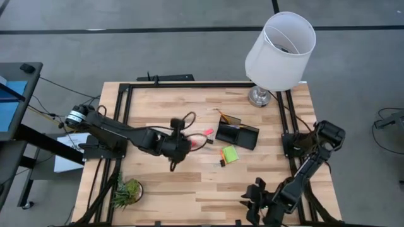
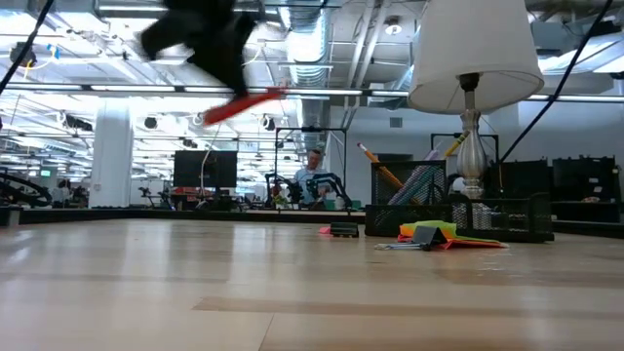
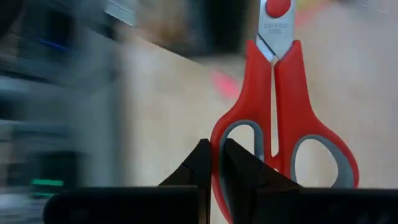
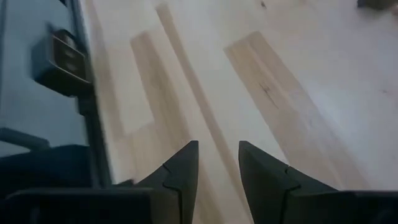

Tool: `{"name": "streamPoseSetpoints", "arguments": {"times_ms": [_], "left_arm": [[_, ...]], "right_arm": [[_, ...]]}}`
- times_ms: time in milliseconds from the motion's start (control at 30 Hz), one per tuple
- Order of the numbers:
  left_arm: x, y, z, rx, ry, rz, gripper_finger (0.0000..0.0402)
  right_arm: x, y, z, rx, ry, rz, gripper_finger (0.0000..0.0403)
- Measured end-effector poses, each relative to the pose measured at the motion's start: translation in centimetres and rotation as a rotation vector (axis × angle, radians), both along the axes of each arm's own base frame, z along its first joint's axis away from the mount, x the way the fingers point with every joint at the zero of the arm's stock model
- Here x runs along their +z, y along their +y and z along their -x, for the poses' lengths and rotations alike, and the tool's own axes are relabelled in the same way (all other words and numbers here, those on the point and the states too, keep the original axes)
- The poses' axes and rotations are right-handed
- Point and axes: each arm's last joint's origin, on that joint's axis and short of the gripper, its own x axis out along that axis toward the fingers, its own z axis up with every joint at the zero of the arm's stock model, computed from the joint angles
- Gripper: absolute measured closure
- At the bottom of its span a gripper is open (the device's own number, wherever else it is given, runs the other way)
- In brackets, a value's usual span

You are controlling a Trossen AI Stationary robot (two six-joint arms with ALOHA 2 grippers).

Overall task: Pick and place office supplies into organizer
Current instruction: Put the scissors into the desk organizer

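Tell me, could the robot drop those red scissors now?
Maybe. The left gripper pinches only one handle loop of the scissors, so they could swing or slip while held up in the air. The organizer already holds pencils, so the blades might bump them going in.

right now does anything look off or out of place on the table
Nothing is spilled or damaged. The oddest sight is the scissors hanging in the air, pinched by one handle loop in the left end effector, well above the table.
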Motion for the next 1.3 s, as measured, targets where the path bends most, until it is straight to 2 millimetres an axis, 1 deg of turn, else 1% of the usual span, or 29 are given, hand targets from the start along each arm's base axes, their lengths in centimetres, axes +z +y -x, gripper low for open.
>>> {"name": "streamPoseSetpoints", "arguments": {"times_ms": [100, 200, 267, 367, 467, 533, 600, 667, 700, 800, 867, 933, 1067, 1200, 1300], "left_arm": [[2.8, 0.3, -1.1, 0.012, -0.099, -0.256, 0.0394], [4.7, 0.8, -2.1, 0.027, -0.140, -0.460, 0.0394], [5.6, 1.3, -2.6, 0.038, -0.124, -0.589, 0.0394], [6.1, 2.2, -3.8, 0.071, -0.064, -0.735, 0.0394], [5.0, 3.2, -5.4, 0.054, 0.084, -0.864, 0.0394], [3.3, 3.7, -6.7, -0.009, 0.243, -0.948, 0.0394], [1.2, 4.1, -7.8, -0.093, 0.403, -1.013, 0.0394], [-0.4, 4.2, -8.8, -0.152, 0.470, -1.041, 0.0394], [-1.1, 4.3, -9.3, -0.154, 0.482, -1.052, 0.0394], [-2.4, 4.9, -10.6, -0.156, 0.485, -1.068, 0.0394], [-2.7, 5.3, -11.2, -0.154, 0.463, -1.078, 0.0394], [-2.6, 5.8, -11.6, -0.147, 0.437, -1.086, 0.0394], [-2.6, 6.9, -11.7, -0.177, 0.481, -1.108, 0.0394], [-2.6, 7.7, -11.7, -0.169, 0.496, -1.105, 0.0394], [-3.0, 8.2, -11.7, -0.233, 0.537, -1.111, 0.0394]], "right_arm": [[-0.6, -0.4, -0.9, 0.011, 0.025, 0.013, 0.0294], [-1.2, -0.7, -1.9, 0.031, 0.050, 0.014, 0.0294], [-1.5, -0.8, -2.5, 0.056, 0.074, -0.003, 0.0294], [-2.0, -0.9, -3.1, 0.086, 0.096, -0.026, 0.0294], [-2.4, -0.8, -3.5, 0.113, 0.095, -0.031, 0.0294], [-2.5, -0.7, -3.6, 0.131, 0.089, -0.023, 0.0294], [-2.5, -0.6, -3.6, 0.137, 0.083, -0.023, 0.0294], [-2.5, -0.6, -3.6, 0.137, 0.083, -0.023, 0.0294], [-2.5, -0.6, -3.6, 0.137, 0.082, -0.023, 0.0294], [-2.4, -0.5, -3.6, 0.140, 0.079, -0.026, 0.0294], [-2.4, -0.4, -3.4, 0.147, 0.079, -0.025, 0.0294], [-2.4, -0.4, -3.4, 0.147, 0.079, -0.026, 0.0294], [-2.4, -0.4, -3.4, 0.149, 0.079, -0.026, 0.0294], [-2.4, -0.3, -3.4, 0.149, 0.077, -0.028, 0.0294], [-2.4, -0.3, -3.4, 0.149, 0.076, -0.030, 0.0294]]}}
